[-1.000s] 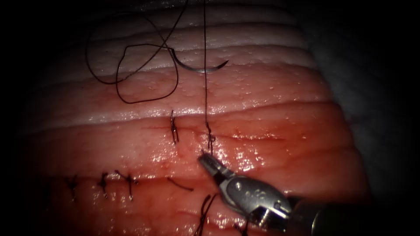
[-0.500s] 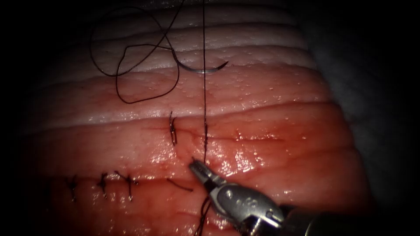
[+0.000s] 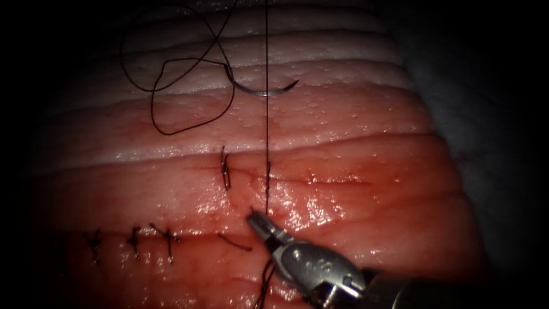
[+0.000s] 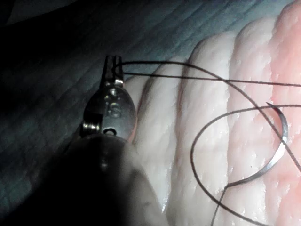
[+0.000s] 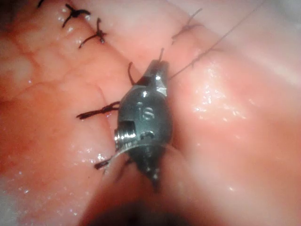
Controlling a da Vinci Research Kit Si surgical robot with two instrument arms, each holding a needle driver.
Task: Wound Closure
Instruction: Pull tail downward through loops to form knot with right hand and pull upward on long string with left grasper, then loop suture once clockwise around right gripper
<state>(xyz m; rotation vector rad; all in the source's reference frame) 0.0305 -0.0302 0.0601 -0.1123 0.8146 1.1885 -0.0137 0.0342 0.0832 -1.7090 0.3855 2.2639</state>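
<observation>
The curved needle (image 3: 260,90) lies loose on the pale far part of the tissue (image 3: 354,114), held by neither tool and not in the tissue; it also lies there in the left wrist view (image 4: 278,149). From it the thread (image 3: 266,114) loops at the upper left, and one strand runs taut and straight down to the newest stitch (image 3: 267,178) on the cut (image 3: 331,179). My right tool (image 3: 253,217) sits just below that stitch, jaws shut on the thread's short end (image 5: 197,57). My left tool (image 4: 113,70) is shut on the thread beyond the tissue's far edge.
An earlier stitch (image 3: 227,169) crosses the cut just left of the newest one. A row of knotted stitches (image 3: 135,237) lies at the lower left, and more thread ends (image 3: 266,274) beside the right tool's shaft. Red fluid wets the near tissue.
The right tool has moved down and to the left with the thread end. The upright strand has drawn straight and taut over the newest stitch. The loose loops at upper left have shifted slightly.
</observation>
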